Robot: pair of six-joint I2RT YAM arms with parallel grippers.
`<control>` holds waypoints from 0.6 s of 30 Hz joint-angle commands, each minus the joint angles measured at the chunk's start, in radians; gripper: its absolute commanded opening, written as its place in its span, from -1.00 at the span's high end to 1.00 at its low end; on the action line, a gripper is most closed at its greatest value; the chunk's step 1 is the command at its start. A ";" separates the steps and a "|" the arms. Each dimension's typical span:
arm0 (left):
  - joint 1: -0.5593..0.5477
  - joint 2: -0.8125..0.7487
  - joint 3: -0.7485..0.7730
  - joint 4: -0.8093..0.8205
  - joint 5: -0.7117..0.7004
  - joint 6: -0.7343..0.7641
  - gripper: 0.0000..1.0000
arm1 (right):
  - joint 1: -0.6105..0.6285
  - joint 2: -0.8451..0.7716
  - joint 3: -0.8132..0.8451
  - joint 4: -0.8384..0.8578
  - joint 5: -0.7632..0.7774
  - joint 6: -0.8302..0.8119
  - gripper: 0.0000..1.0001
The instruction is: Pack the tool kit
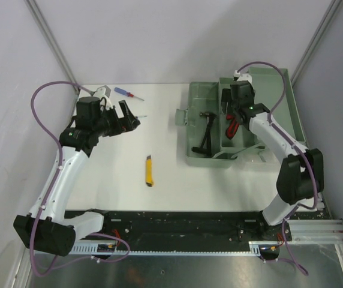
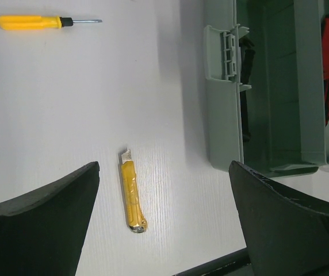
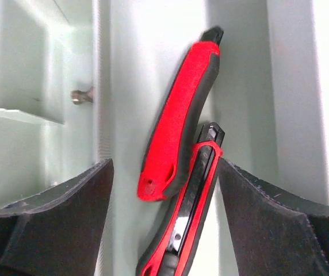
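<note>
Only wrist-close: red knives (image 3: 176,121) between loose right fingers (image 3: 279,230); left fingers (image 2: 38,230) wide, empty.

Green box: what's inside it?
A hammer and two red knives lie inside the box. The right arm hangs over its right part, so whatever is under there is hidden.

Looks bright and even from overhead, bleaches the white worktop (image 1: 165,138) nearly flat. Throws a soft shadow beside the toolbox (image 2: 222,115). Blows out to white glare past the toolbox wall in the right wrist view. Blurs the near fingers (image 2: 38,230), renders the red knife (image 3: 179,109) crisp.
</note>
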 commanded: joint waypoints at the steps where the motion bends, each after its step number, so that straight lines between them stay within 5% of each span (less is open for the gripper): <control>1: 0.008 -0.022 0.003 0.018 0.017 0.028 -0.99 | 0.053 -0.175 0.051 0.040 0.053 -0.004 -0.59; 9: 0.008 -0.049 -0.001 0.018 -0.053 0.030 -0.98 | 0.357 -0.232 0.054 -0.034 -0.052 -0.083 -0.60; 18: 0.007 -0.161 0.020 -0.011 -0.421 0.008 -0.97 | 0.770 0.063 0.082 0.028 -0.011 0.047 -0.66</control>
